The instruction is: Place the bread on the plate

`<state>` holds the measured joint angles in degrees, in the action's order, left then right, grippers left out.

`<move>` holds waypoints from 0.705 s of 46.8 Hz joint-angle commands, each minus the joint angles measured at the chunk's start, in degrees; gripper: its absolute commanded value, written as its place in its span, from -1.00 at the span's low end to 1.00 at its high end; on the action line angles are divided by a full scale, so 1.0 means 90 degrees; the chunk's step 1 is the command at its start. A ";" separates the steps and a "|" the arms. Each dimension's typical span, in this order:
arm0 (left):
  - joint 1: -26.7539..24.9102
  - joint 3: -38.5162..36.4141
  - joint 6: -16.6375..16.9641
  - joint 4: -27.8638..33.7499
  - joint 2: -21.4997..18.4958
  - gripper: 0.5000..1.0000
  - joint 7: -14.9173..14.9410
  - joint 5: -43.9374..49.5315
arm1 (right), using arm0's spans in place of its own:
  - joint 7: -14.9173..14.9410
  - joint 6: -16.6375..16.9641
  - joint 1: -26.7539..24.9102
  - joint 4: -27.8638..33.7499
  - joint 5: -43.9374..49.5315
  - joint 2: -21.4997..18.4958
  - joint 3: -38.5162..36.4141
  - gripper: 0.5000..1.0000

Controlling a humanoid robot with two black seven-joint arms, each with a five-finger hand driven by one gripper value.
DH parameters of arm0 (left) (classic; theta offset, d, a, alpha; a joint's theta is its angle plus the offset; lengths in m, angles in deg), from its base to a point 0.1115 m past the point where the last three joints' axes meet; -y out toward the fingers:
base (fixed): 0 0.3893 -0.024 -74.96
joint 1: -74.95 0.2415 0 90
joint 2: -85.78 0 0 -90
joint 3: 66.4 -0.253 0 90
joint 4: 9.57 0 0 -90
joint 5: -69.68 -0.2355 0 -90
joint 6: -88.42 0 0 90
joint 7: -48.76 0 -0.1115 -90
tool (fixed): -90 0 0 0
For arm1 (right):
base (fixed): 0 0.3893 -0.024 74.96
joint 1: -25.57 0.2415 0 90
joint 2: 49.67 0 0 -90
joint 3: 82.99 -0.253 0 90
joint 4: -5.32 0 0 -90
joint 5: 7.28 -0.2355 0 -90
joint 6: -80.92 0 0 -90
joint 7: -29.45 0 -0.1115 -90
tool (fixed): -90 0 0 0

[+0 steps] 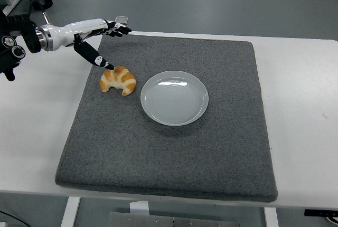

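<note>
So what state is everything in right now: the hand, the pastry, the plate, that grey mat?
Left hand: open, thumb pointing down toward the croissant, holding nothing.
Croissant: lying on the mat, left of the plate, not yet picked up.
Plate: upright, empty.
Grey mat: lying flat on the white table.
</note>
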<state>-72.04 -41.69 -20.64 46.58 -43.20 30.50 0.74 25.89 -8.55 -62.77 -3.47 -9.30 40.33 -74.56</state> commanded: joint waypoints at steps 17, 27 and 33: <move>0.0005 -0.0256 0.0057 0.0324 -0.0072 0.92 -0.0012 -0.1196 | 0.0005 0.0000 0.0001 0.0001 0.0000 0.0000 0.0001 0.73; 0.0005 -0.0373 0.0077 0.0255 -0.0043 0.92 0.0046 -0.1197 | 0.0005 0.0000 0.0001 0.0001 0.0000 0.0000 0.0001 0.72; 0.0024 -0.0383 0.0087 0.0207 -0.0004 0.92 0.0085 -0.1177 | -0.0005 0.0000 0.0001 -0.0009 0.0000 0.0000 0.0001 0.72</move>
<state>-72.01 -45.09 -19.87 48.68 -43.43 31.08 -10.01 25.90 -8.55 -62.76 -3.47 -9.30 40.33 -74.55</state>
